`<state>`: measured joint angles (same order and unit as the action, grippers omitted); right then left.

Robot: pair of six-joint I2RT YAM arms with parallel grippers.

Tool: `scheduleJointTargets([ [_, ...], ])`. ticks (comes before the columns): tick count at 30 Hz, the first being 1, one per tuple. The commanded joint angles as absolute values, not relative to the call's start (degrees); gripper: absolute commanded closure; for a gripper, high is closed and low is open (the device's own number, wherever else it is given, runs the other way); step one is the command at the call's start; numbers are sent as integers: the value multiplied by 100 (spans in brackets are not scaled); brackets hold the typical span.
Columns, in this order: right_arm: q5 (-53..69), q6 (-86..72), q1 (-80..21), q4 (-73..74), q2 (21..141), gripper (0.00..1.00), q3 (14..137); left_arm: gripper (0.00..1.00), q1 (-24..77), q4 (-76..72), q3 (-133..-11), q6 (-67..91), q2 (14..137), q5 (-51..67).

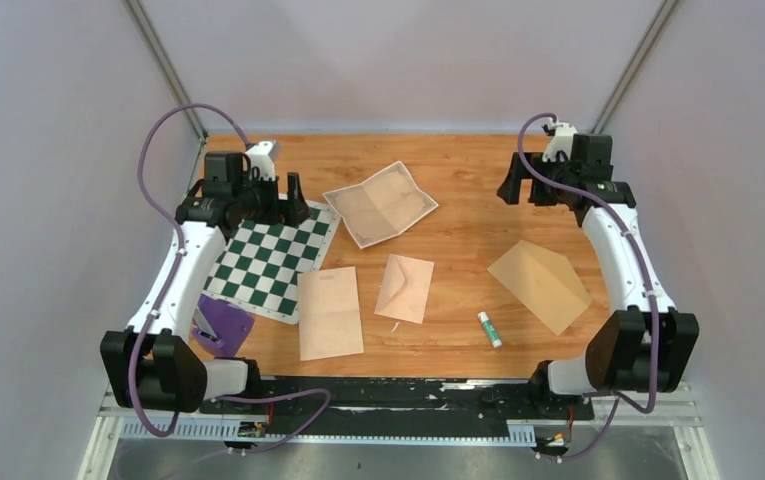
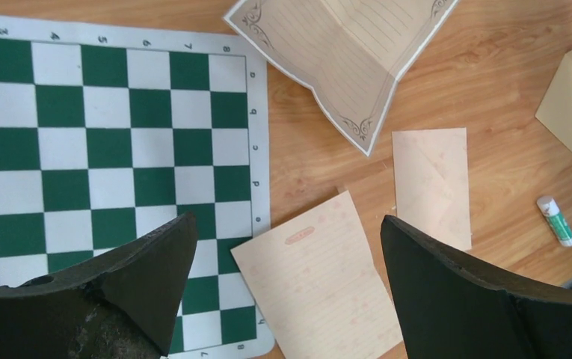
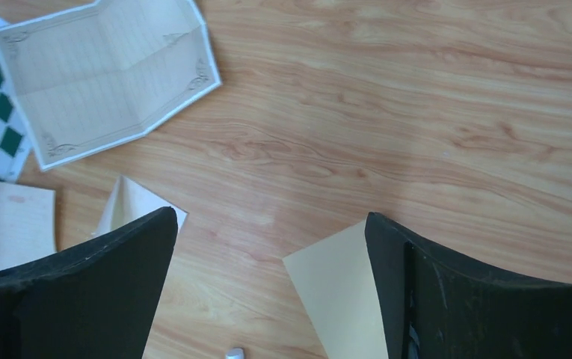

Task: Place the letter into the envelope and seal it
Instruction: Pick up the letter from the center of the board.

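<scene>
The letter [image 1: 380, 203], a cream sheet with a dark ornate border and crossing creases, lies unfolded at the back middle of the table. It also shows in the left wrist view [image 2: 342, 52] and the right wrist view [image 3: 103, 75]. A tan envelope [image 1: 539, 285] with its flap open lies at the right, partly seen in the right wrist view [image 3: 339, 299]. A small pinkish envelope [image 1: 405, 288] lies in the middle. My left gripper [image 1: 280, 205] hovers open and empty over the chess mat's far corner. My right gripper [image 1: 525, 195] hovers open and empty at the back right.
A green-and-white chess mat [image 1: 271, 258] lies at the left, with a pink lined sheet [image 1: 329, 312] overlapping its near corner. A glue stick [image 1: 489, 329] lies near the front edge. A purple object [image 1: 221, 322] sits at the front left.
</scene>
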<state>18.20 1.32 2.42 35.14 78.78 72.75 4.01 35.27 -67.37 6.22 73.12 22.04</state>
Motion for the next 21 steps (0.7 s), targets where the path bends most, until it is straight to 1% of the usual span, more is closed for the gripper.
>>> scheduleJointTargets([
  [1, 3753, -136, 212, 3421, 8379, 0, 7838, 1, 363, 3568, -6505, 1089, 7115, 2456],
  [3, 4139, -473, 42, 3337, 8706, 0, 7990, 1, 293, 3475, -6316, 1420, 7100, 2440],
  [9, 4241, -852, -1041, 3159, 9569, 1, 8453, 3, 140, 3161, -5893, 1829, 7214, 2579],
  [15, 4536, -1415, -1832, 2909, 10548, 5, 8943, 7, 119, 2944, -5586, 1951, 7220, 2770],
  [17, 4696, -1517, -2056, 2809, 10860, 9, 9084, 8, 108, 2896, -5457, 2031, 7216, 2804],
  [21, 4876, -1790, -2462, 2641, 11367, 11, 9258, 15, 106, 2825, -5070, 2236, 7241, 2695],
])
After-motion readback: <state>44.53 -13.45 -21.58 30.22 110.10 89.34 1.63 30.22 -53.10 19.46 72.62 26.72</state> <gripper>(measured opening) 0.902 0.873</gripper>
